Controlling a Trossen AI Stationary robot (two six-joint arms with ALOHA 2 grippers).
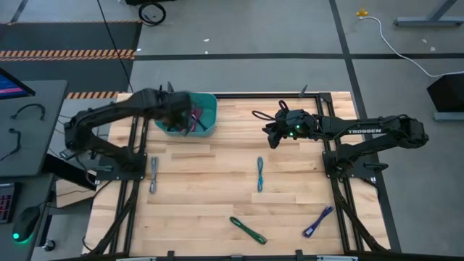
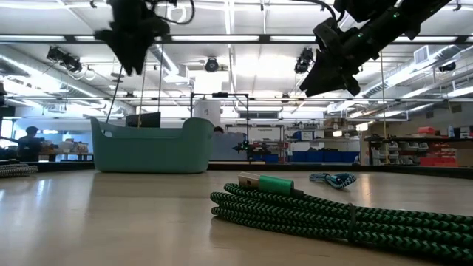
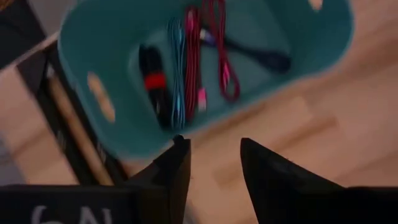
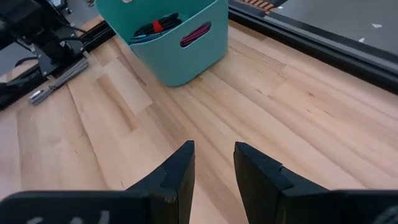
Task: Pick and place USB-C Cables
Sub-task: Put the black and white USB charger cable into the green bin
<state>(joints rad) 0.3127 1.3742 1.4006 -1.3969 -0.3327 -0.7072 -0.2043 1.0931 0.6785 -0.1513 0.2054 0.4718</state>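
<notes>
A teal bin [image 1: 206, 109] stands at the table's far left and holds several USB-C cables [image 3: 199, 68] in red, magenta, blue and black. My left gripper [image 3: 214, 146] hovers above the bin's near rim, open, with nothing between its fingers. On the table lie a grey cable [image 1: 154, 175], a teal-blue cable [image 1: 259, 174], a green cable [image 1: 248, 230] and a purple cable [image 1: 317, 221]. My right gripper [image 4: 214, 149] hangs open and empty above the far middle of the table [image 1: 279, 132].
Black frame rails [image 1: 132, 167] run along the table's left and right sides. In the low view the green cable [image 2: 325, 214] lies close to the near edge, with the teal-blue cable [image 2: 332, 179] behind it. Bare wood lies between the scattered cables.
</notes>
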